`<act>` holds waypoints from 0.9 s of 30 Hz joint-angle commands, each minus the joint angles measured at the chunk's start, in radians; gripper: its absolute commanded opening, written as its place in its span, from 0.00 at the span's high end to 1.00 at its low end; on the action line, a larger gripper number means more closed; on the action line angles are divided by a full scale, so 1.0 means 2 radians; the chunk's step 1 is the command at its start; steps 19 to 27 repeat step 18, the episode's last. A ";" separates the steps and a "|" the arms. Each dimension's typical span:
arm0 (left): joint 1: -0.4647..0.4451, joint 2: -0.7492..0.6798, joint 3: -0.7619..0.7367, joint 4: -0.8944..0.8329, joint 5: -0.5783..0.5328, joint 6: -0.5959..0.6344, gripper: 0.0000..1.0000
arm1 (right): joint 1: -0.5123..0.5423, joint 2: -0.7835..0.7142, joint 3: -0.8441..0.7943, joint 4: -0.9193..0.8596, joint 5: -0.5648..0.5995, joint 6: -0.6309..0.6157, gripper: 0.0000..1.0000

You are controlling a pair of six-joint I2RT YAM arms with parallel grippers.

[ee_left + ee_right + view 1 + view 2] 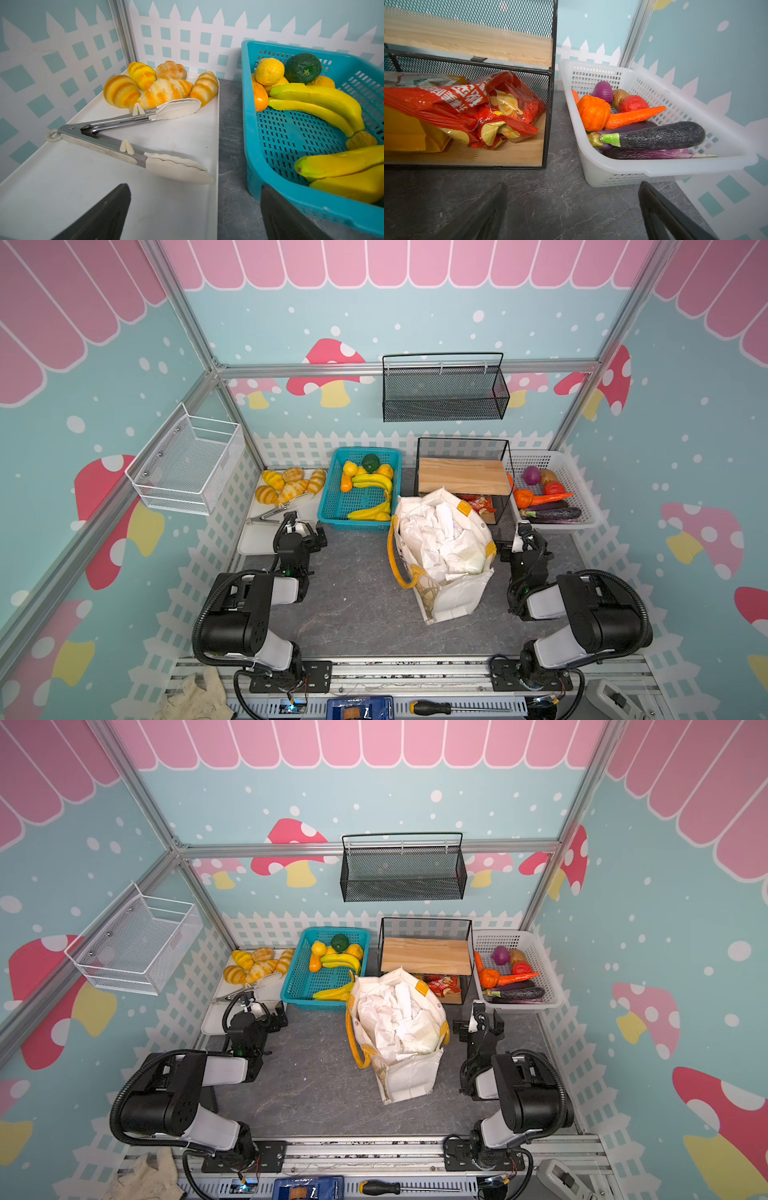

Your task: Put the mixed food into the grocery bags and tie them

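Note:
A cream canvas tote [457, 601] with mustard handles stands mid-table in both top views, and a crumpled white plastic bag [436, 531] is stuffed inside it. Bananas [315, 99] and oranges [269, 71] lie in the teal basket [249, 124]. Red, yellow and green snack packets [477, 108] rest on the lower shelf of the black wire rack [463, 448]. My left gripper [193, 187] is open and empty, low over the white tray's edge, beside the teal basket. My right gripper [573, 185] is open and empty above bare tabletop, between the rack and the white basket.
Striped bread rolls [158, 87] and tongs [128, 133] lie on the white tray [62, 187]. A white basket [654, 172] holds carrot, aubergine and onion. Wire baskets [444, 385] hang on the walls. A screwdriver [432, 707] and a cloth [195, 697] lie along the front rail.

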 commanded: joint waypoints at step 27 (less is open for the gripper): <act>-0.008 0.004 0.016 -0.008 -0.005 0.017 0.01 | -0.001 0.003 0.004 0.024 0.003 -0.005 0.00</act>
